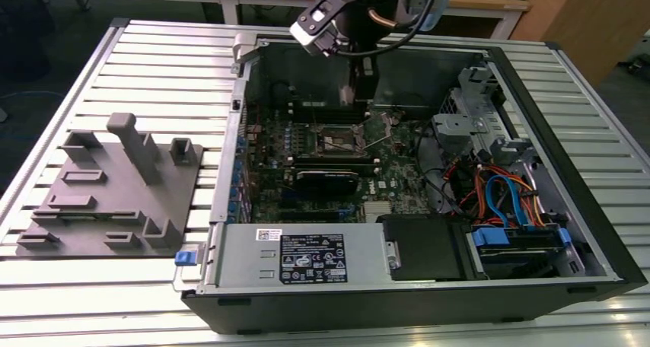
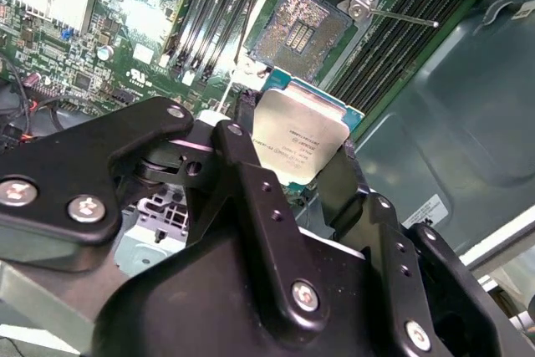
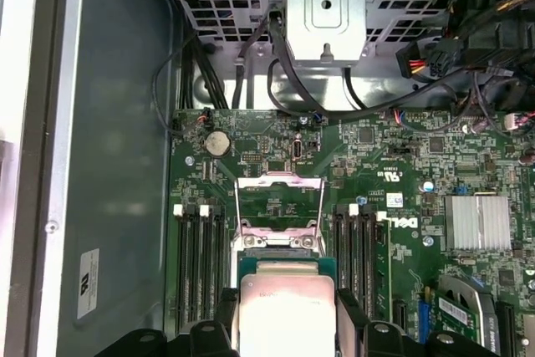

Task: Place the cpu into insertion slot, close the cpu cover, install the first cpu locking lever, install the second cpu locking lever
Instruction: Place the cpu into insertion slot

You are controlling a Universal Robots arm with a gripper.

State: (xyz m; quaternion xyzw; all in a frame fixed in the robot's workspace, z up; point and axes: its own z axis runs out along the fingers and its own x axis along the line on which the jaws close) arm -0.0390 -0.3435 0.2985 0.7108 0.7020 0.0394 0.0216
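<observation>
End effector (image 2: pixel 292 169) jaws are clamped on opposite edges of the cpu (image 2: pixel 303 131), holding it off the board, close to the uncovered insertion slot (image 2: pixel 297 35) with its contacts exposed. The green motherboard (image 3: pixel 401 165) lies inside a computer case (image 1: pixel 406 309) on the tabletop (image 1: pixel 152 58).

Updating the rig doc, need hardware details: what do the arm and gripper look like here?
The gripper is matte black, with angular, bar-linked fingers pinned by round silver screws. In the exterior view the arm is dark at its lower end. A silver-grey boxy block is bolted to its side, and a black cable loops beside it.
</observation>
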